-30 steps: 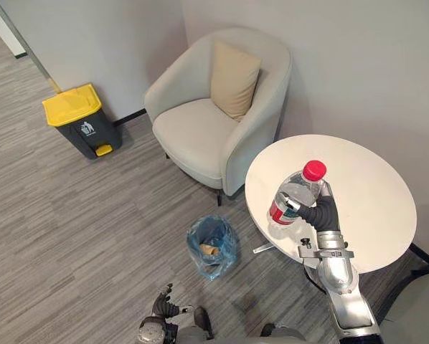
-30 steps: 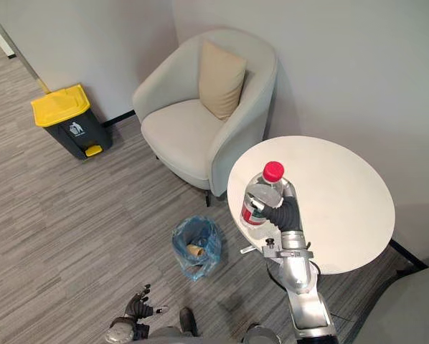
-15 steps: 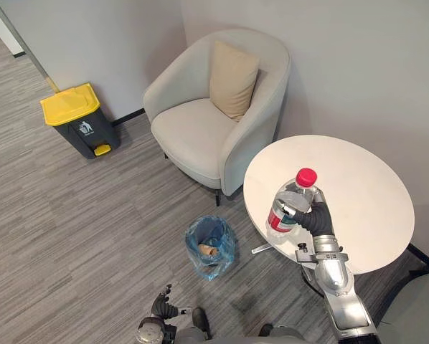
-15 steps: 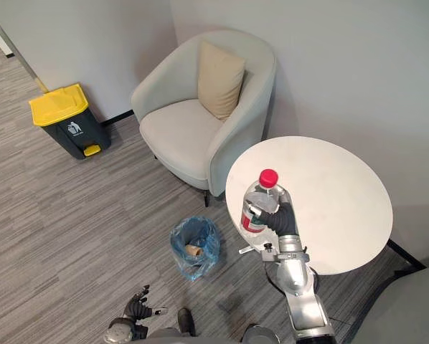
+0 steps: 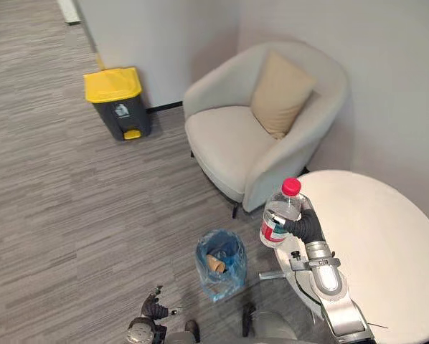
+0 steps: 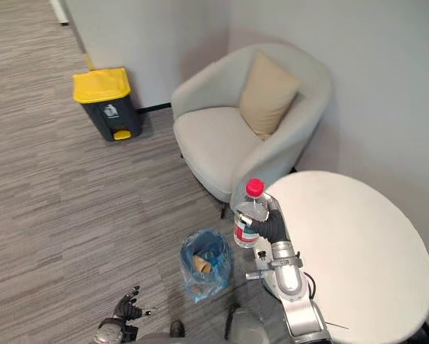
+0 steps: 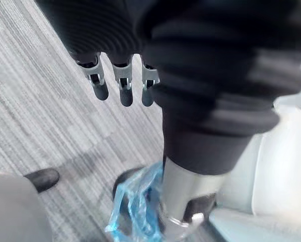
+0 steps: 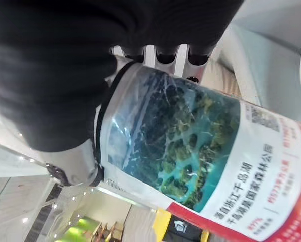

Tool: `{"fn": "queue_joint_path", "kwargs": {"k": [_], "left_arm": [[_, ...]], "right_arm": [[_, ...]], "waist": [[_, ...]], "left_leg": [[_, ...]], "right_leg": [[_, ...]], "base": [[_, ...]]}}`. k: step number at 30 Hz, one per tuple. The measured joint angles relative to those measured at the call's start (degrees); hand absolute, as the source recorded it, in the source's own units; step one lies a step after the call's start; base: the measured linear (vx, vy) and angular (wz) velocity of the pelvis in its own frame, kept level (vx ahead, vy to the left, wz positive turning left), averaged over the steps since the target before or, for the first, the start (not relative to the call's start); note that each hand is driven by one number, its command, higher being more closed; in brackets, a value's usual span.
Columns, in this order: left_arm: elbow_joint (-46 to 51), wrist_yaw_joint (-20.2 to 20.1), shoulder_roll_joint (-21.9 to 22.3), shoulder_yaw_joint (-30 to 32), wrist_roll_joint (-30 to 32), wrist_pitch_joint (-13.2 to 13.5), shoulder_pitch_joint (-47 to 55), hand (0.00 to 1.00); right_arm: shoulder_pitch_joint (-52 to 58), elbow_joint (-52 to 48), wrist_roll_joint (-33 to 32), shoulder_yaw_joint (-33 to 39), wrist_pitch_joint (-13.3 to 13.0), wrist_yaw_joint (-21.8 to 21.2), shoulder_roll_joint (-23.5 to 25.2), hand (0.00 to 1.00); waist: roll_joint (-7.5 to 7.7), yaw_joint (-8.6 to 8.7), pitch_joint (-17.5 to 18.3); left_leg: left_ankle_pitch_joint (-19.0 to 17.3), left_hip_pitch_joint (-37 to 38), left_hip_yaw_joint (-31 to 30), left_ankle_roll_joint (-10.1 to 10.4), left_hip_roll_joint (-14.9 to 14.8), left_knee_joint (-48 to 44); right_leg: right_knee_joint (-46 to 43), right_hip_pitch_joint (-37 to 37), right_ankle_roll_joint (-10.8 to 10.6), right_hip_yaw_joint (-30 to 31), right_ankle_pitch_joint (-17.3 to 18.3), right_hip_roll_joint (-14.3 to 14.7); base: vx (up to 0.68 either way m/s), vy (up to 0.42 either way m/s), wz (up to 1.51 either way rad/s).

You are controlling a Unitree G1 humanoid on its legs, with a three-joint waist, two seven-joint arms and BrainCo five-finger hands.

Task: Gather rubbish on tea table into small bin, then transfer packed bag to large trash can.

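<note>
At far left we see the yellow-lidded large trash can (image 5: 118,100) against the wall. The left hand (image 5: 151,315) hangs low over the floor, its fingers (image 7: 121,88) straight and relaxed. Next comes the small bin (image 5: 220,264), lined with a blue bag. The right hand (image 5: 303,227) is curled round the red-capped bottle (image 5: 277,218), which we find upright just past the left edge of the table (image 5: 387,244), between table and bin.

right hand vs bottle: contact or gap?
Touching. In the right wrist view the fingers of the right hand curl tight against the bottle; the eye views show it gripped upright in that hand.
</note>
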State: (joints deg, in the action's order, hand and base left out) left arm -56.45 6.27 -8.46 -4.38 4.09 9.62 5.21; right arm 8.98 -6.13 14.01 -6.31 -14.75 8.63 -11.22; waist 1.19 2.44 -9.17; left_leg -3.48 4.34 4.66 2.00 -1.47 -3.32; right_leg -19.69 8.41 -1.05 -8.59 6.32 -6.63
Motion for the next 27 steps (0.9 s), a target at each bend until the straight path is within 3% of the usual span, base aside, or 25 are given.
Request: {"fn": "queue_joint_path", "kwargs": {"k": [2,4,5,8,19,24,27], "left_arm": [[-0.2,-0.1,1.2,0.0,0.0,0.2,0.1,0.00],[0.1,-0.1,1.5,0.1,0.0,0.3,0.0,0.00],[0.6,-0.1,1.3,0.2,-0.1,0.4,0.0,0.00],[0.8,-0.1,1.3,0.5,-0.1,0.7,0.0,0.00],[0.8,-0.1,1.3,0.2,0.1,0.6,0.5,0.00],[0.9,0.0,1.1,-0.2,0.1,0.6,0.0,0.00],[0.9,0.2,0.9,-0.6,0.0,0.6,-3.0,0.00]], "right_arm": [[0.0,-0.2,-0.3,0.6,-0.2,-0.1,-0.6,1.00],[1.2,-0.2,-0.5,2.4,0.0,-0.1,-0.4,1.00],[1.8,-0.2,-0.6,2.9,0.0,0.0,-0.4,1.00],[1.6,-1.2,-1.5,3.1,-0.1,0.0,-0.2,1.00],[1.7,-1.8,-2.1,1.9,-0.3,0.0,1.8,1.00],[-1.2,0.6,-1.5,-2.0,-0.2,-0.1,0.1,1.00],[-8.8,3.3,-1.5,-5.4,-0.1,-0.1,-2.3,1.00]], "waist": [[-2.51,0.20,-0.3],[-3.20,0.32,-0.9],[-2.84,-0.13,-1.1],[-2.44,-0.29,-1.1],[-3.15,-0.20,-1.3],[-3.70,-0.19,-2.5],[-4.08,-0.25,-6.6]], "left_leg": [[-1.3,-2.3,-0.8,0.8,-1.3,-2.7],[-2.8,-4.0,1.1,2.6,-2.7,-7.9],[-3.9,-4.7,3.7,3.4,-4.1,-11.7],[-5.6,-5.6,9.7,1.4,-7.0,-16.9],[-1.0,0.8,11.9,1.2,-4.3,-0.8],[-1.0,-2.2,13.4,0.8,-4.1,-1.7],[-1.6,-8.3,13.3,-0.1,-4.2,-7.2]], "right_leg": [[3.5,-1.7,0.1,-2.4,-0.1,0.8],[6.3,-5.4,0.4,-4.8,-0.3,1.5],[8.0,-8.1,0.6,-5.6,-0.4,2.2],[11.1,-11.5,1.0,-6.1,-0.7,3.8],[15.8,-10.3,1.0,-3.0,-4.9,4.5],[13.3,-6.0,0.5,-0.8,-5.1,4.2],[8.0,0.8,0.7,-0.5,-5.0,3.0]], "base": [[0.18,-0.045,0.42],[0.15,-0.069,0.58],[0.15,-0.098,0.39],[0.10,-0.072,0.06],[-0.03,0.017,-0.13],[-0.14,-0.001,-0.21],[-0.17,0.005,0.00]]}}
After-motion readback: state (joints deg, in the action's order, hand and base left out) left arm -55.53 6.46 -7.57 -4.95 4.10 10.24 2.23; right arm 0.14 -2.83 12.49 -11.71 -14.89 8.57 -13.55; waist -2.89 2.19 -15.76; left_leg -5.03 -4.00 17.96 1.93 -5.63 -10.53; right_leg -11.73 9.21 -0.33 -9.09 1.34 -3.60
